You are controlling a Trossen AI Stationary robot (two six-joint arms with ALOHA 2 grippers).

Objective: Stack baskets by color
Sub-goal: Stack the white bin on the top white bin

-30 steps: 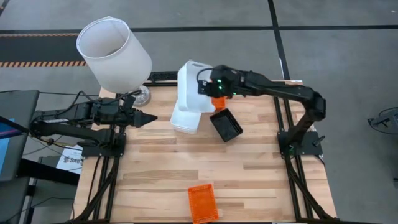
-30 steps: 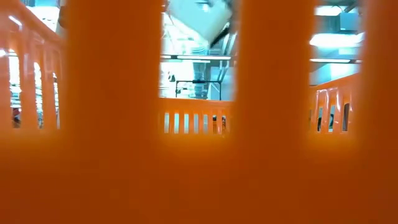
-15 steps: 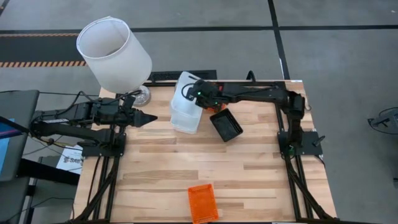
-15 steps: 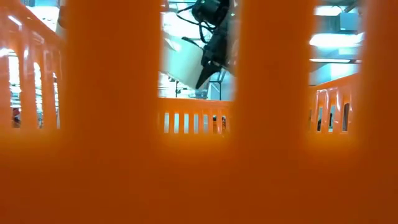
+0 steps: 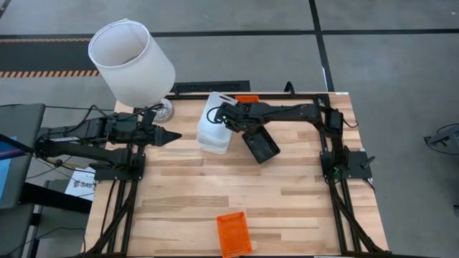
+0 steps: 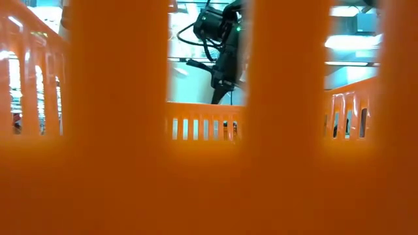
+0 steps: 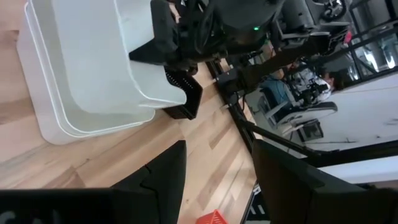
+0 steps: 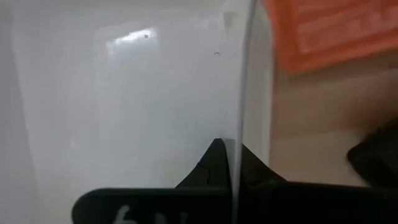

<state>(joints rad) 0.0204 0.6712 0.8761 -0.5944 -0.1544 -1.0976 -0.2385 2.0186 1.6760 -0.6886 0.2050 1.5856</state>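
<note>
A white basket [image 5: 214, 113] is in my right gripper [image 5: 229, 115], which is shut on it, right over a second white basket [image 5: 213, 145] that stands on the table at the far middle. In the left wrist view the upper basket [image 7: 106, 56] sits partly inside the lower one [image 7: 56, 118]. A black basket [image 5: 260, 144] lies just to their right. One orange basket [image 5: 247, 99] is at the far edge and another [image 5: 234, 234] at the near edge. My left gripper [image 5: 171, 135] hovers open left of the white baskets. My right gripper pinches the white basket's side wall [image 8: 239, 134] at its rim, on the side toward the table's right edge, one finger inside and one outside. The fingers [image 8: 214, 163] slant down from the right. The basket is partly inside the lower white basket; whether it rests there, I cannot tell.
A large white lampshade [image 5: 130, 61] stands over the far left corner. The near orange basket [image 6: 117, 163] fills most of the low view, with my right arm [image 6: 222, 46] showing through a slot. The table's middle is bare wood [image 5: 237, 186].
My right gripper has come down and toward the table's left with the white basket and has rolled. The basket, held high and tipped before, now sits lower and partly inside the white basket on the table.
</note>
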